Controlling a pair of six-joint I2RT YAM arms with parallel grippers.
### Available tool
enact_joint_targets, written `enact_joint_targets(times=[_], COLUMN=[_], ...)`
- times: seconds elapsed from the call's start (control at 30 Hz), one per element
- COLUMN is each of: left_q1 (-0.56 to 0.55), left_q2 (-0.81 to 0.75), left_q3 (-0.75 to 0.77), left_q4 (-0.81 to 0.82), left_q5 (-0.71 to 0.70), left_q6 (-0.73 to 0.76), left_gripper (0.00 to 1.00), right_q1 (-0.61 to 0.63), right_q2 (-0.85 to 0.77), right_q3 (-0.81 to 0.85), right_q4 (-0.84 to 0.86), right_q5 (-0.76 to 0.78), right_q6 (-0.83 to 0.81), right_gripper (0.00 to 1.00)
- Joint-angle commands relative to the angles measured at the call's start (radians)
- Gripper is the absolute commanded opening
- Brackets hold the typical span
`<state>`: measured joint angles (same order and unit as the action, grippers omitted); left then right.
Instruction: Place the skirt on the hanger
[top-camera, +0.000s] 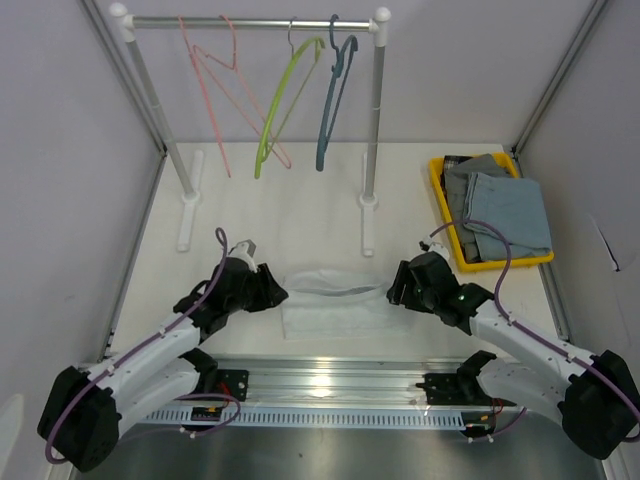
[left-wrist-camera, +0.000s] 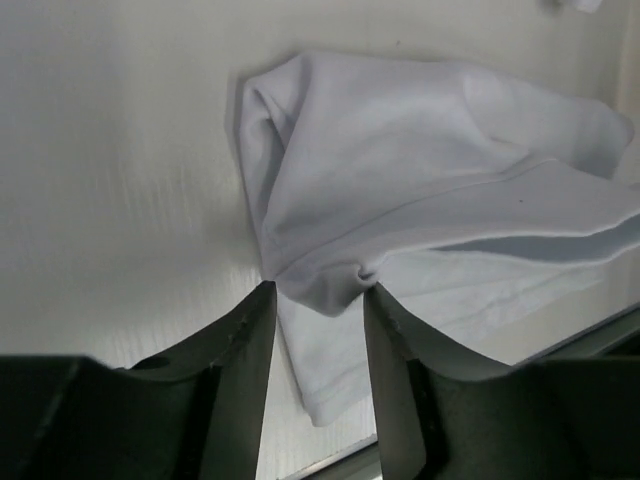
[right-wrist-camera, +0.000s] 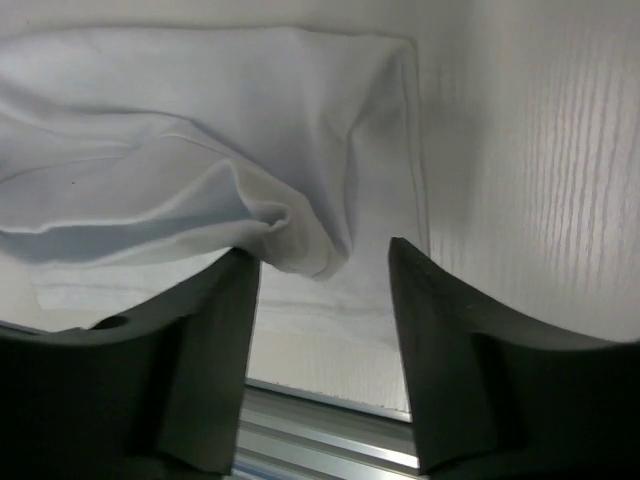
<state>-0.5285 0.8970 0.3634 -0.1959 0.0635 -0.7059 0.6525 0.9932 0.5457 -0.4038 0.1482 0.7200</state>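
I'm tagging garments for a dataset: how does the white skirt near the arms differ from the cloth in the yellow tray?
Colour: the skirt is white; the tray cloth is grey-blue.
Place: the skirt lies on the table; the tray cloth sits inside the yellow tray at the right.
Pose: the skirt is rumpled, one edge bunched up; the tray cloth is folded and stacked.
Both are fabric, and neither is hung.

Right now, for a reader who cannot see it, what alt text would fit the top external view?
A white skirt lies crumpled on the table between the left arm and the right arm. Behind it, a rail holds a pink hanger, a green hanger and a blue hanger; a yellow tray of folded clothes stands at the right.
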Motion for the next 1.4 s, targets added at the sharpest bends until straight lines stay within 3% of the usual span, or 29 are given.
enact_joint_targets(times=[0.0,0.03,0.13,0.3,0.47,0.7,0.83,1.03,1.13,1.37], left_q1=[-0.004,-0.004,-0.004,-0.004,-0.004,-0.004,-0.004,-0.004,0.007,0.116], left_q2=[-0.113,-0.133,-0.174,-0.185,-0.225,-0.173,-0.087,0.148,0.317,0.707], left_q3=[0.046,0.064,0.16,0.316,0.411,0.725,0.974,1.339,1.517,1.931], left_q4=[-0.032,-0.046,-0.117,-0.198,-0.234,-0.24,-0.281,-0.392,-0.421,-0.56], left_q5=[0.016,0.013,-0.008,-0.005,0.097,0.154,-0.003,-0.49,-0.612,-0.682], left_q6=[0.006,0.019,0.054,0.088,0.141,0.209,0.264,0.338,0.416,0.448], left_gripper=[0.55,0.55,0.57,0.56,0.53,0.5,0.46,0.5,0.55,0.53], right_q1=[0.019,0.019,0.019,0.018,0.021,-0.019,-0.045,-0.074,-0.08,-0.103], right_q2=[-0.05,-0.057,-0.083,-0.097,-0.107,-0.067,-0.061,-0.048,-0.041,-0.022], right_q3=[0.013,0.017,0.049,0.129,0.206,0.28,0.303,0.316,0.316,0.323], right_q4=[0.011,-0.001,-0.019,-0.049,-0.09,-0.096,-0.093,-0.086,-0.081,-0.066], right_q5=[0.062,0.06,0.059,0.059,0.057,0.042,0.021,-0.018,-0.03,-0.067], right_q6=[0.062,0.058,0.049,0.03,0.001,-0.04,-0.059,-0.082,-0.086,-0.105], right_gripper=[0.66,0.74,0.8,0.81,0.85,0.86,0.86,0.86,0.86,0.86])
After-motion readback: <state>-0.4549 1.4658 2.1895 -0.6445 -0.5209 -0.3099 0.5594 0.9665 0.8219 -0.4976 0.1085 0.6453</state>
